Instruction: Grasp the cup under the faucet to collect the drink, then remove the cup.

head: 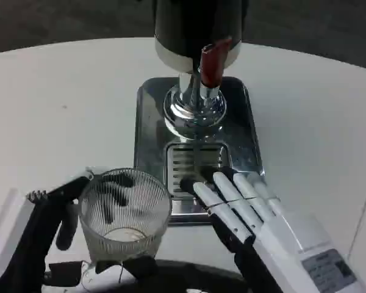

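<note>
A clear ribbed glass cup (pixel 124 212) stands upright at the lower left, left of the drip grate. My left hand (pixel 55 220) wraps around it, dark fingers showing through the far glass wall. The dispenser's chrome faucet (pixel 196 104) with a red lever (pixel 211 63) stands above the steel drip tray (pixel 247 143) and its slotted grate (pixel 192 162). My right hand (pixel 244 204) lies over the tray's front right part, fingers stretched out side by side toward the grate, holding nothing. The cup's bottom looks almost empty.
The dispenser's dark body (pixel 195 27) rises at the top centre. A white round table (pixel 61 110) spreads to both sides. A dark curved edge (pixel 189 274) runs along the bottom of the picture.
</note>
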You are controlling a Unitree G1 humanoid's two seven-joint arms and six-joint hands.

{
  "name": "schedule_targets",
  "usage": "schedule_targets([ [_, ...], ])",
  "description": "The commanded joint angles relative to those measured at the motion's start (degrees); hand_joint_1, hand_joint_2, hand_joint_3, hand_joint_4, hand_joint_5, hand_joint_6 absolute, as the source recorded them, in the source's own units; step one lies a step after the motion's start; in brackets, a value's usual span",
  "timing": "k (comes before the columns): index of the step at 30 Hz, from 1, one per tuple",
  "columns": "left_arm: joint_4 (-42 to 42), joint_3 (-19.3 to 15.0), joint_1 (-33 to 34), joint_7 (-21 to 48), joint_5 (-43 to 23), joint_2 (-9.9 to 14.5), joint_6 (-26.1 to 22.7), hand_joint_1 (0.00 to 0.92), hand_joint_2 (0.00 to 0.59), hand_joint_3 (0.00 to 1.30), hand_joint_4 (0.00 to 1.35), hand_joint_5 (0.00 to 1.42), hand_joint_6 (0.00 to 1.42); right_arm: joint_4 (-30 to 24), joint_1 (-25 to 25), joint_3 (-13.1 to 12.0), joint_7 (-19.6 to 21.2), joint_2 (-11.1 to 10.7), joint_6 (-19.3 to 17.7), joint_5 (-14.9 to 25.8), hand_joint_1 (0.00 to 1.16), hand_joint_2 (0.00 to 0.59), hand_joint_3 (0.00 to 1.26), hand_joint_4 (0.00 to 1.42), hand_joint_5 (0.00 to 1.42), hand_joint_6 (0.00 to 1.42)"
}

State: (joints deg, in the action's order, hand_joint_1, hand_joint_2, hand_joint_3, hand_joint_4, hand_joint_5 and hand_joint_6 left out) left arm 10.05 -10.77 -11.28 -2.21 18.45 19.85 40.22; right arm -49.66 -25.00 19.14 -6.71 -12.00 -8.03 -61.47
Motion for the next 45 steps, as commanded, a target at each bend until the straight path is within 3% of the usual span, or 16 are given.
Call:
schedule_targets([
  [1, 0.4, 0.1, -0.1, -0.2, -0.4, -0.3, 0.9, 0.616, 0.024, 0.97, 1.07, 1.18, 1.36, 0.1, -0.3, -0.2, -0.9, 0.3, -0.5, 0.2, 0.33, 0.468, 0.09, 0.00, 0.00, 0.00],
  [14, 0.2, 0.2, 0.2, -0.3, -0.5, -0.6, 0.5, 0.616, 0.018, 0.97, 1.08, 1.18, 1.36, -0.2, -0.7, -0.2, -1.3, 1.3, -0.1, -0.1, 0.33, 0.467, 0.09, 0.00, 0.00, 0.01],
  [25, -2.0, 1.8, 5.7, -1.6, 1.7, -2.9, -0.9, 0.622, 0.013, 0.97, 1.08, 1.18, 1.36, -1.3, -3.2, -0.8, -0.9, 2.5, -0.2, -0.8, 0.33, 0.467, 0.09, 0.01, 0.00, 0.02],
  [37, -14.0, 1.8, 17.0, -5.2, 4.0, -1.7, -2.1, 0.619, 0.009, 0.97, 1.08, 1.18, 1.36, -2.0, -5.4, -0.8, 0.0, 4.1, -0.4, -1.9, 0.33, 0.464, 0.10, 0.02, 0.00, 0.03],
  [45, -30.0, 4.8, 28.5, -13.6, 10.9, 0.6, -0.4, 0.617, 0.008, 0.97, 1.08, 1.18, 1.36, -2.7, -7.0, -2.3, 0.3, 4.5, -0.5, -1.8, 0.34, 0.459, 0.10, 0.03, 0.00, 0.03],
])
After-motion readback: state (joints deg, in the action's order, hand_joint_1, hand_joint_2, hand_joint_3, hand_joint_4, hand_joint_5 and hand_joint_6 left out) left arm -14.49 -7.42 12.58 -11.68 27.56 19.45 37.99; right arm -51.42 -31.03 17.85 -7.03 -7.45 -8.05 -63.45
